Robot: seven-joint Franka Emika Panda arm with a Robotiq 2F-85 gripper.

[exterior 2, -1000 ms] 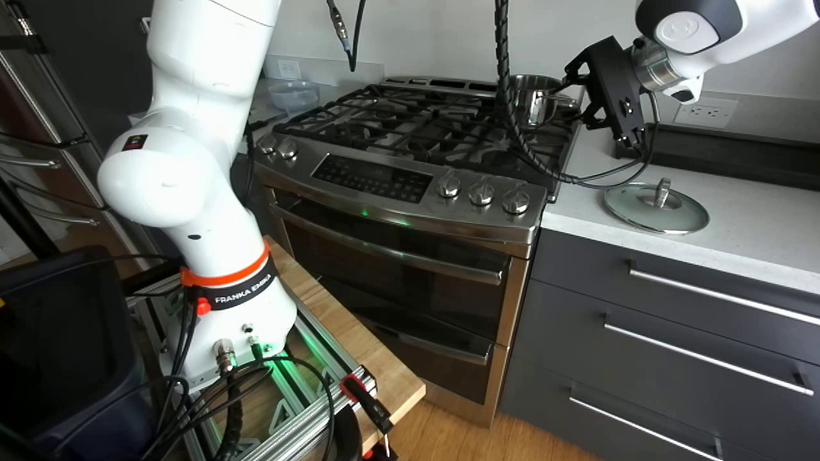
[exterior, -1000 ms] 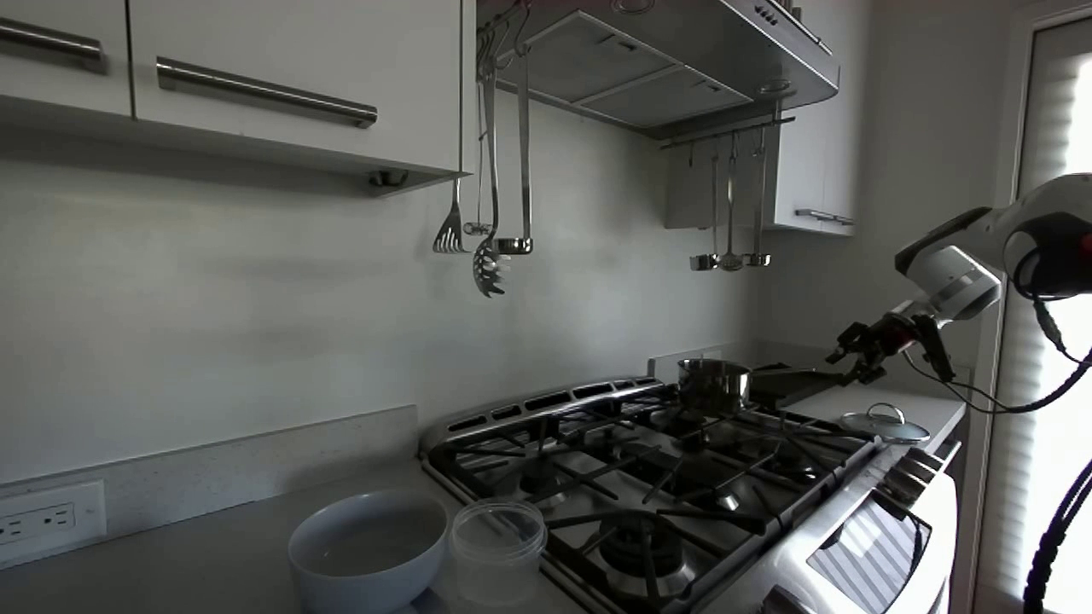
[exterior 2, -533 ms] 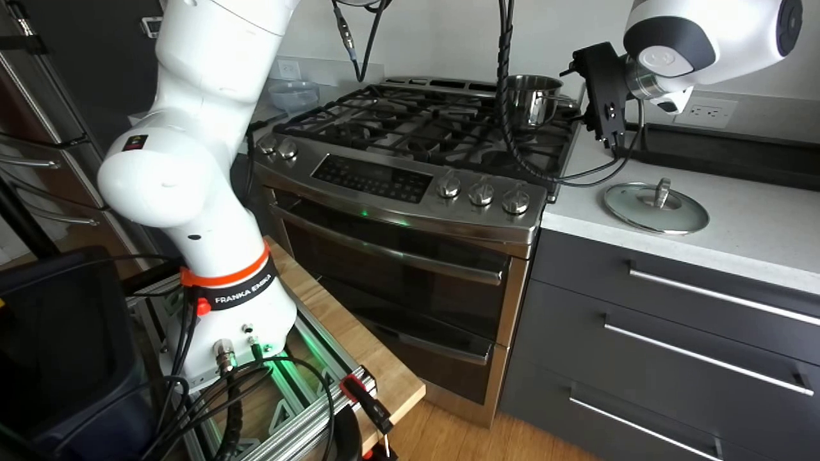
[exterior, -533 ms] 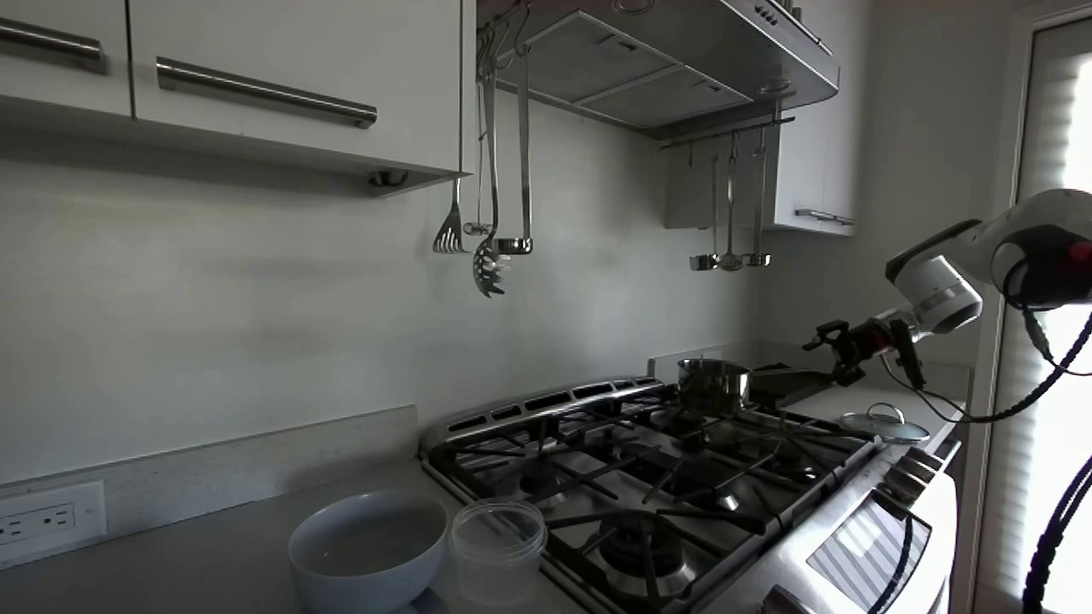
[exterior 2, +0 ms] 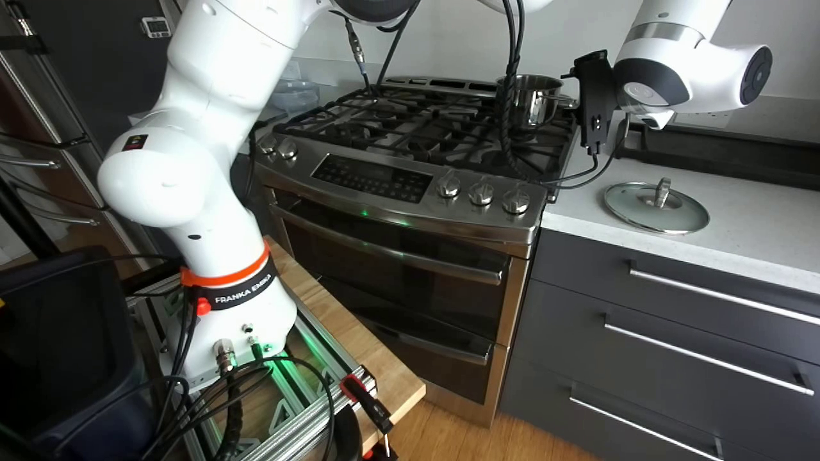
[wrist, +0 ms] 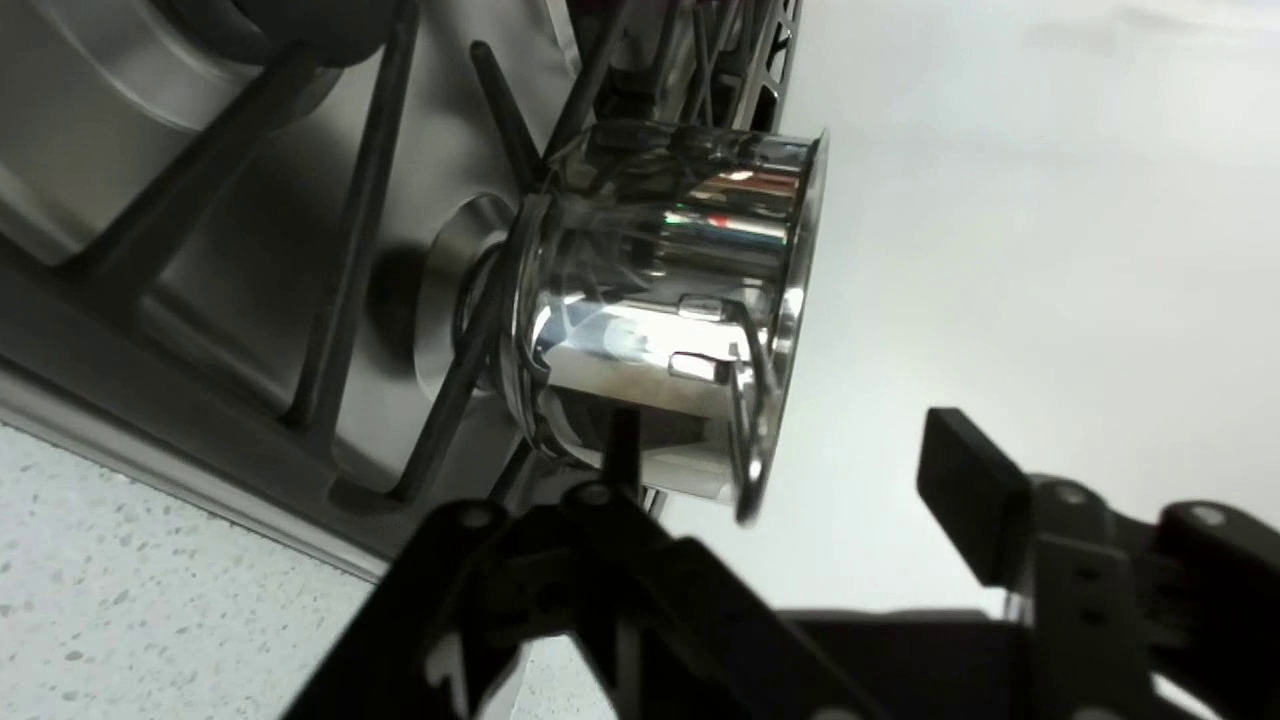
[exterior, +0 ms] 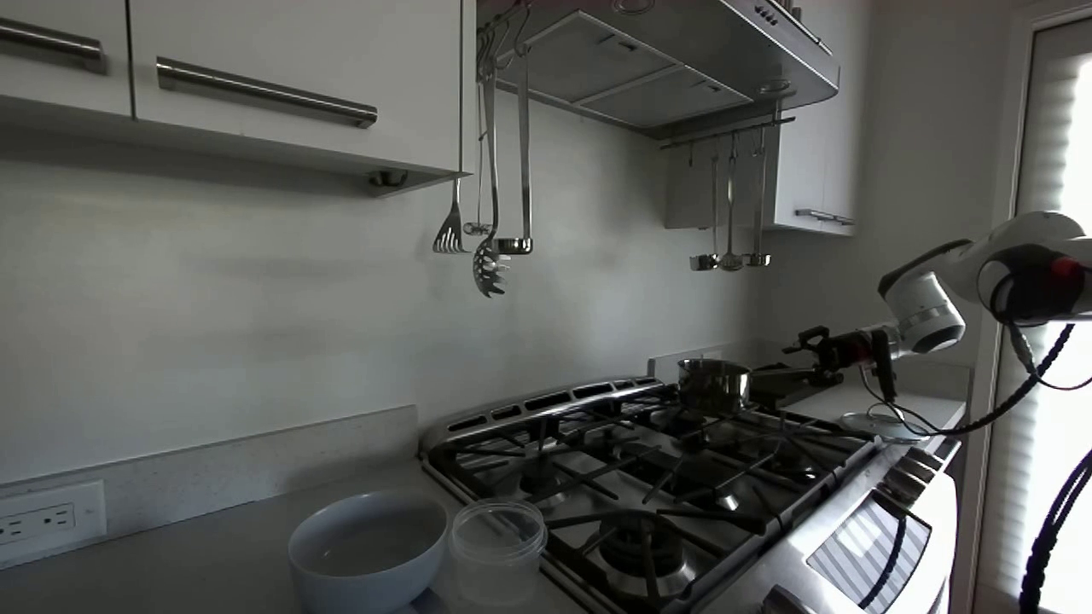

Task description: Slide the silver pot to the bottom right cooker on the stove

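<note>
The silver pot (exterior: 715, 386) stands upright on the stove's back right burner; it also shows in an exterior view (exterior 2: 535, 99) and the wrist view (wrist: 650, 270). Its wire loop handle (wrist: 745, 400) points toward my gripper. My gripper (wrist: 790, 455) is open and empty, with the handle lying between its fingers' lines, nearer the left finger. I cannot tell if any finger touches it. The gripper shows beside the pot in both exterior views (exterior: 806, 358) (exterior 2: 569, 99). The bottom right cooker (exterior: 795, 460) is in front of the pot on the stove (exterior 2: 384, 160), partly hidden by grate bars.
A glass lid (exterior 2: 660, 208) lies on the counter (exterior 2: 756, 221) right of the stove. A long dark object (exterior 2: 717, 157) lies behind it. My arm's cable hangs before the pot. A white bowl (exterior: 367, 546) and a translucent tub (exterior: 499, 546) stand at the stove's far end.
My gripper has moved toward the pot and its handle, and the wrist has turned, with the gripper now more upright in an exterior view. The pot and lid have not moved.
</note>
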